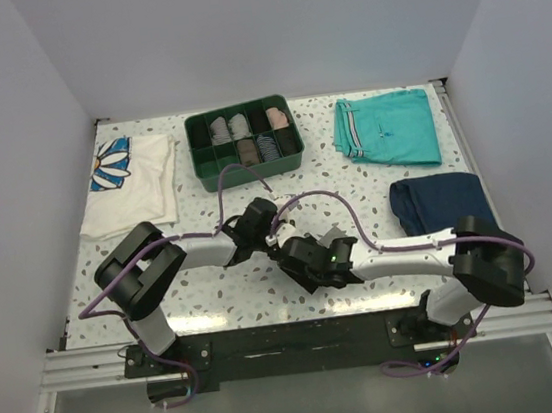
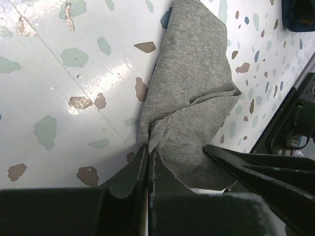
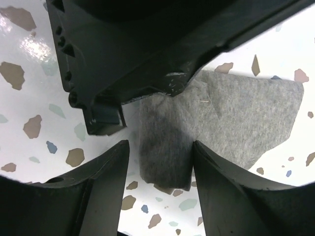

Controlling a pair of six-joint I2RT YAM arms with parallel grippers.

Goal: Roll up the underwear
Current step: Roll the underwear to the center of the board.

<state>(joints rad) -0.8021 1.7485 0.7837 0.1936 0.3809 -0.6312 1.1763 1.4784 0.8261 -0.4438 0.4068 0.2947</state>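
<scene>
Left wrist view is showing the left gripper (image 2: 147, 158) with its fingers pressed together on a bunched corner of the underwear (image 2: 192, 83). The grey cloth is lying on the speckled table (image 2: 59, 98) and is stretching away from that pinch toward 12 to 1 o'clock, which is its long axis in this view.

Right wrist view is showing the right gripper (image 3: 160, 147) with its fingers standing apart, one on each side of a thicker folded band at the cloth's near edge. The band is running from 12 to 6 o'clock between them, while the flat remainder is spreading out toward 2 o'clock. I cannot tell whether these fingers are pressing the band; the one at 3 o'clock is touching it.

Seen from above, the two grippers are meeting just beside each other at the table's near middle, hiding most of the garment.

Judging from this, both arms are equally near, and the roll is depending on turning the folded band along that long axis, away from the left pinch.
</scene>
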